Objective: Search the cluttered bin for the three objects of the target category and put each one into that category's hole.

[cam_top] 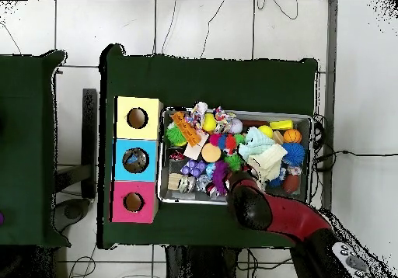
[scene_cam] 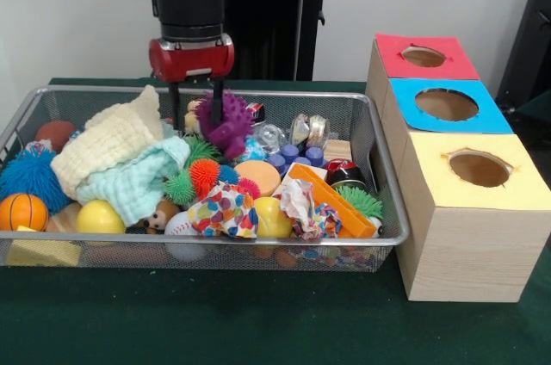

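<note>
The wire mesh bin (scene_cam: 215,243) is packed with toys, balls and cloths; it also shows in the overhead view (cam_top: 249,115). Crinkly clear plastic bottles lie against its far wall: one with a label (scene_cam: 307,131) and another clear one (scene_cam: 269,136) beside it. More clear plastic shows in the overhead view (cam_top: 186,184). My gripper (scene_cam: 196,107) is open and low over the bin's far side. Its dark fingers (scene_cam: 175,105) stand apart, one left of a purple spiky toy (scene_cam: 228,124), the other in front of it. It holds nothing. In the overhead view the arm (cam_top: 268,211) hides the gripper.
Three wooden boxes with round holes stand right of the bin: red top (scene_cam: 422,57), blue top (scene_cam: 446,105), yellow top (scene_cam: 478,167). Loose blue caps (scene_cam: 289,154), a cream cloth (scene_cam: 108,141), a mint cloth (scene_cam: 138,180) and an orange ball (scene_cam: 23,210) fill the bin.
</note>
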`<state>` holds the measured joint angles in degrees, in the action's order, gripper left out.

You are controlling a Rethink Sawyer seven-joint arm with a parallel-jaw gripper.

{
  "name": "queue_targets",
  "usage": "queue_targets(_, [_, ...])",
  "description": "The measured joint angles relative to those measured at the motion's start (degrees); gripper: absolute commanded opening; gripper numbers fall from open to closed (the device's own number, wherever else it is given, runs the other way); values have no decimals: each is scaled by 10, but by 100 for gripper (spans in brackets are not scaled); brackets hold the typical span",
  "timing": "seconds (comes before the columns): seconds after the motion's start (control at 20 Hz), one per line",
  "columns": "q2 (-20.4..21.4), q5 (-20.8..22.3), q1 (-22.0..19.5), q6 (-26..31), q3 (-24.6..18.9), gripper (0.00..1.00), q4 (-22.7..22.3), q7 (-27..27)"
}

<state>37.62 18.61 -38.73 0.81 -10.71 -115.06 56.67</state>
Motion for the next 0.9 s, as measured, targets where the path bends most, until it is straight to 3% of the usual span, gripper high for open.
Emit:
queue_targets(0.55, [18, -39, 57, -31, 26, 100, -38, 43])
queue_targets(0.9, [39, -38, 51, -31, 26, 100, -39, 44])
